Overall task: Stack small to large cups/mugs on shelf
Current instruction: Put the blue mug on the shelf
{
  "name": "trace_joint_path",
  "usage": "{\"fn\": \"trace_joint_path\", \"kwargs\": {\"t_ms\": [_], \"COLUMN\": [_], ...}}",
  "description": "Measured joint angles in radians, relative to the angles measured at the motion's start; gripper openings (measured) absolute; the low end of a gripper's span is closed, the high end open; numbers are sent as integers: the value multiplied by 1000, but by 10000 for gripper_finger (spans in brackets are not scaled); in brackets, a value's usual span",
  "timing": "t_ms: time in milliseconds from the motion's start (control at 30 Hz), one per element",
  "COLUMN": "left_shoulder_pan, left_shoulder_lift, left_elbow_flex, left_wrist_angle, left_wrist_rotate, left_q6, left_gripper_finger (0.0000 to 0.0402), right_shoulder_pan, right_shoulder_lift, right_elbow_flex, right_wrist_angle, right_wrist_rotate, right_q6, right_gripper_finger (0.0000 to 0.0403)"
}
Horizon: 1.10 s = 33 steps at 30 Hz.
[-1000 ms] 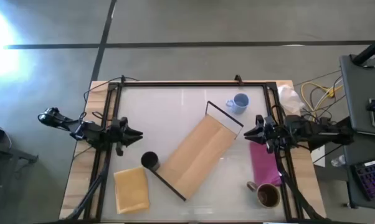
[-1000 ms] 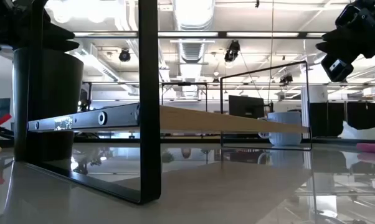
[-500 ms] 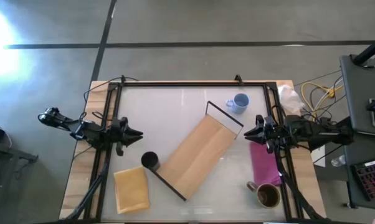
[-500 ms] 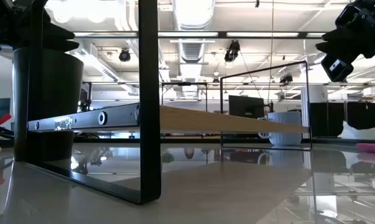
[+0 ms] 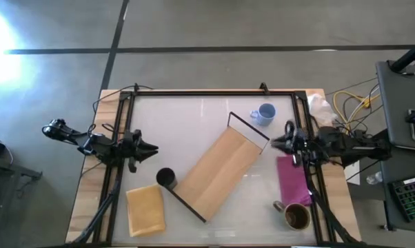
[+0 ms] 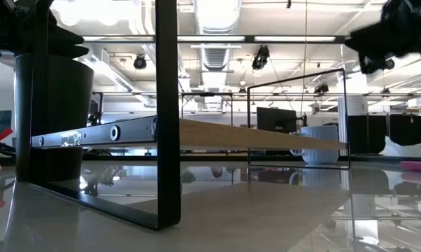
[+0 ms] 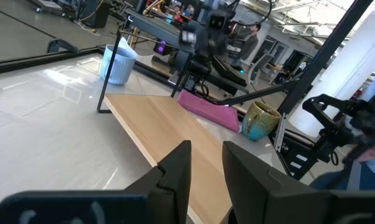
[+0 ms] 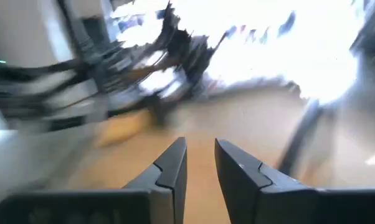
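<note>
On the glossy white tabletop (image 5: pixel 194 117) one shelf (image 5: pixel 218 172) lies diagonally between two released, empty pincers, black cup (image 5: pixel 165 178) touching its end just inward of the left pincer (image 5: pixel 152 148), blue mug (image 5: pixel 265 114) beside the right pincer (image 5: pixel 275 143), brown mug (image 5: pixel 296 216) near the front-right corner.

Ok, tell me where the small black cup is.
In the high view, the black cup stands on the table's left half, against the shelf's near end, just above the yellow pad.
</note>
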Motion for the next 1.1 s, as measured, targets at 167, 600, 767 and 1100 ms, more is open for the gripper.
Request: {"fn": "trace_joint_path", "kwargs": {"t_ms": [167, 600, 767, 1100], "left_shoulder_pan": [0, 0, 0, 0], "left_shoulder_lift": [0, 0, 0, 0], "left_elbow_flex": [0, 0, 0, 0], "left_wrist_angle": [0, 0, 0, 0], "left_wrist_rotate": [0, 0, 0, 0], "left_q6": [0, 0, 0, 0], "left_gripper_finger": [77, 77, 77, 77], "right_shoulder_pan": [0, 0, -1, -39], "right_shoulder_lift": [-4, -2, 41, 324], "right_elbow_flex": [0, 0, 5, 231], "right_wrist_angle": [188, 470, 678, 1087], "right_wrist_rotate": [185, 167, 96, 1489], "right_q6": [-472, -1157, -1007, 270], "right_gripper_finger": [82, 73, 77, 69]}}
